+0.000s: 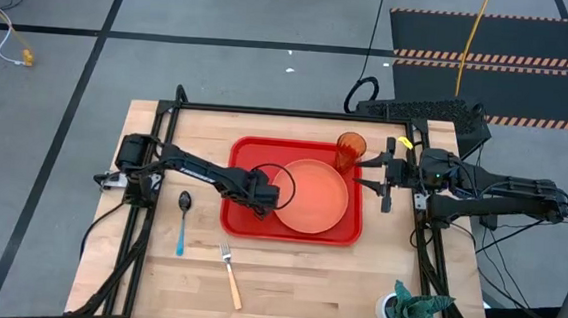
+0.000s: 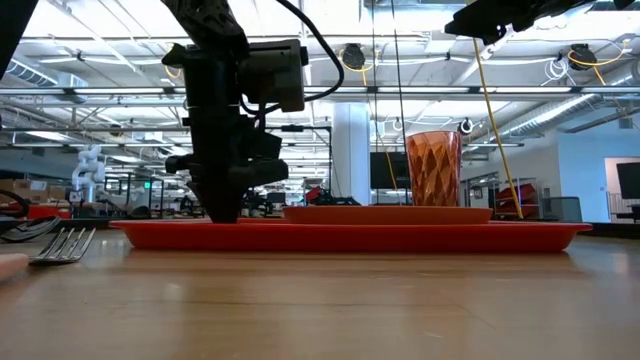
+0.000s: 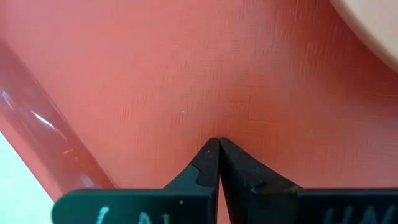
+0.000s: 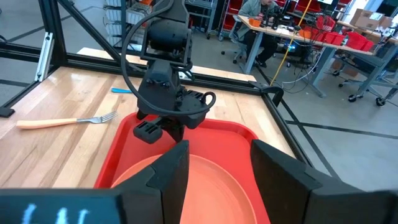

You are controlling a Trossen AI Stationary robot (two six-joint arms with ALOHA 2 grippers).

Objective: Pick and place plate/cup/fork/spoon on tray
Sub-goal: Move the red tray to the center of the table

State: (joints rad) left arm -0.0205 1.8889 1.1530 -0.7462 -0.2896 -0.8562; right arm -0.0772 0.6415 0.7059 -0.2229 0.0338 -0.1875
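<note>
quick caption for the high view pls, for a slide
Left gripper shut, down on the big red plastic tray beside the round salmon plate; amber tumbler on tray.

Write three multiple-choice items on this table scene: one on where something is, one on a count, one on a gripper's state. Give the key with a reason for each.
1. Where is the cup?
A. at a corner of the tray
B. on the bare table beside the fork
C. on the plate

2. How many utensils lie off the tray?
A. none
B. one
C. two

3. How is the left gripper?
A. open over the spoon
B. shut, down on the tray
C. shut on the fork

Key: 1 A, it stands at the tray's corner. 2 C, fork and spoon both lie on wood. 3 B, its fingers meet over the red floor.
</note>
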